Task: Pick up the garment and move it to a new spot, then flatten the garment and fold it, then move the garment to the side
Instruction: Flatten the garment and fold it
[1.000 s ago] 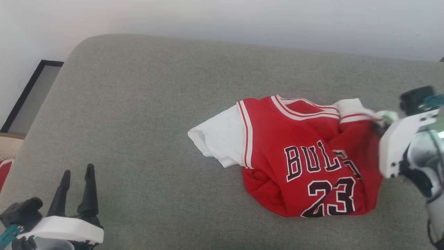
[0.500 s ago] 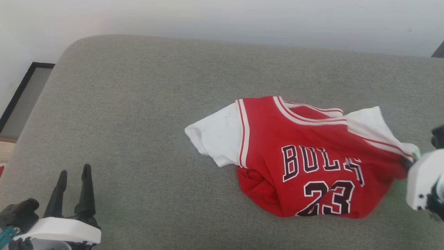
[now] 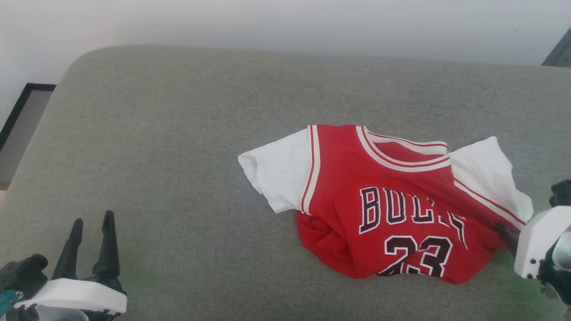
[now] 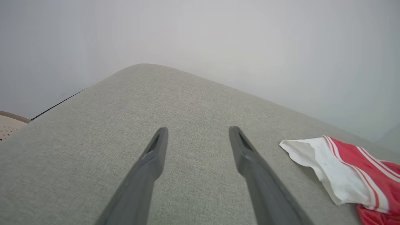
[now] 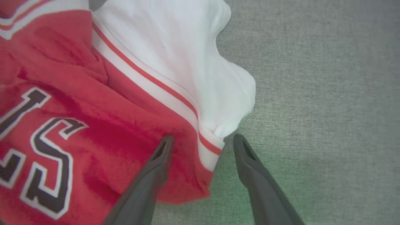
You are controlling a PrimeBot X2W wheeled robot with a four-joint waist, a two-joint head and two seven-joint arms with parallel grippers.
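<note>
The garment (image 3: 392, 200), a red jersey with white sleeves and black "BULLS 23" lettering, lies face up and rumpled on the grey cushion (image 3: 178, 156). Both sleeves are spread; the lower hem is bunched. My right gripper (image 3: 506, 234) is at the jersey's right edge below the right sleeve. In the right wrist view its jaws (image 5: 201, 140) stand open, with the striped sleeve trim of the garment (image 5: 93, 109) lying loose between the fingers. My left gripper (image 3: 92, 219) rests open over bare cushion at the lower left, well apart from the garment (image 4: 343, 175). Its jaws (image 4: 197, 131) hold nothing.
The cushion's rounded far edge meets a pale wall. A black-framed panel (image 3: 18, 120) stands on the floor past the left edge. A dark object (image 3: 557, 53) shows at the top right corner. Something beige (image 4: 9, 125) sits beyond the cushion's left side.
My right gripper drew the right sleeve outward to the right, then opened and let it go. The sleeve now lies spread flat. The left arm stayed put; the head view shifted slightly.
</note>
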